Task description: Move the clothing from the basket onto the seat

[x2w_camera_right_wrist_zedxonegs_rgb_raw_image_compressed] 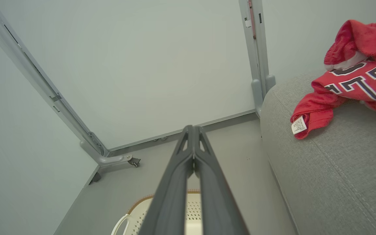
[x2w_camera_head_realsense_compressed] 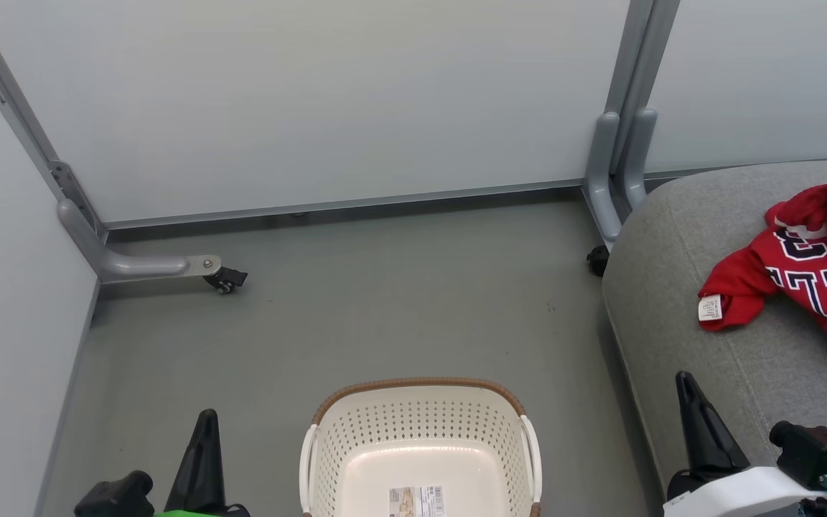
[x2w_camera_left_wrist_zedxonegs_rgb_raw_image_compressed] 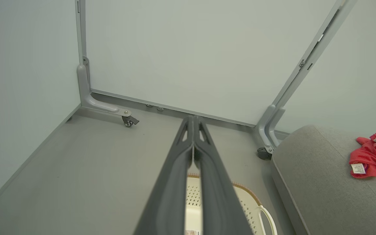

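Observation:
The cream basket (x2w_camera_head_realsense_compressed: 421, 416) with a brown rim stands on the floor at the bottom centre, with just a label sticker (x2w_camera_head_realsense_compressed: 417, 500) on its bottom. The red clothing (x2w_camera_head_realsense_compressed: 808, 266) lies bunched on the grey seat (x2w_camera_head_realsense_compressed: 715, 359) at the right; its lettered jersey (x2w_camera_right_wrist_zedxonegs_rgb_raw_image_compressed: 361, 85) faces up with a plain red piece behind it. My left gripper (x2w_camera_head_realsense_compressed: 207, 416) is at the lower left beside the basket, shut and holding nothing. My right gripper (x2w_camera_head_realsense_compressed: 685, 379) is over the seat's front left edge, also shut and holding nothing. In both wrist views the fingers (x2w_camera_left_wrist_zedxonegs_rgb_raw_image_compressed: 193, 130) (x2w_camera_right_wrist_zedxonegs_rgb_raw_image_compressed: 193, 137) are pressed together.
Pale partition panels close off the back and left, on grey metal feet with castors (x2w_camera_head_realsense_compressed: 223, 278) (x2w_camera_head_realsense_compressed: 596, 260). Grey floor (x2w_camera_head_realsense_compressed: 385, 309) lies between the basket and the panels. The seat's edge runs close to the basket's right side.

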Controlling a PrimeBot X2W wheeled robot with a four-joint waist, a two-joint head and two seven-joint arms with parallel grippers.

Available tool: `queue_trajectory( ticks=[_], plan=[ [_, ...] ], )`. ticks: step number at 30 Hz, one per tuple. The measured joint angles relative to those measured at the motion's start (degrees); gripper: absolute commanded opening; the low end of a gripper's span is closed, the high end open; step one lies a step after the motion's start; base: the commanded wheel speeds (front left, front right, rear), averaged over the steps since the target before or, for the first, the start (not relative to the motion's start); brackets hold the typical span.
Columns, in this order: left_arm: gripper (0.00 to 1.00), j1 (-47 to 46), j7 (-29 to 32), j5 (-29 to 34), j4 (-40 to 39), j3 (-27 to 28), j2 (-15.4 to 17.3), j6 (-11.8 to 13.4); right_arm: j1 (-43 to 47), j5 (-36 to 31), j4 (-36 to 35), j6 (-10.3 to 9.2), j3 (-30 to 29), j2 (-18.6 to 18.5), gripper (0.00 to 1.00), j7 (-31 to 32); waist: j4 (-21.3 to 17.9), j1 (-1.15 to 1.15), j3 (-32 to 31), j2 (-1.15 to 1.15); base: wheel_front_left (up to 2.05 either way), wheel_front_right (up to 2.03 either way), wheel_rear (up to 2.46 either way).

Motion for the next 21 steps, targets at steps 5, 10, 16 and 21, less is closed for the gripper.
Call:
queue_trajectory(
  ticks=[5, 10, 16, 21],
  plan=[
    [0.00, -1.08, 1.04, -5.25, 0.45, 0.66, 0.10, -0.27, -0.97, 5.17, 0.62, 0.00, -0.19, -0.22, 0.00, 1.15, -0.08, 0.00, 0.16, 0.00, 0.00, 0.00, 0.00],
    [0.00, -1.82, 2.16, -10.03, 0.80, 1.10, 0.24, -0.48, -1.69, 10.03, 1.23, 0.00, -0.42, -0.43, 0.00, 2.25, -0.16, 0.00, 0.32, 0.00, 0.00, 0.00, 0.00],
    [0.00, -2.88, 3.50, -15.57, 1.13, 1.71, 0.34, -0.77, -2.38, 15.32, 1.82, 0.00, -0.70, -0.60, 0.00, 3.48, -0.26, 0.00, 0.50, 0.00, 0.00, 0.00, 0.00],
    [0.00, -3.70, 4.44, -19.50, 1.40, 2.31, 0.40, -0.98, -3.26, 19.38, 2.29, 0.00, -0.94, -0.74, 0.00, 4.43, -0.34, 0.00, 0.66, 0.00, 0.00, 0.00, 0.00]
  ],
)
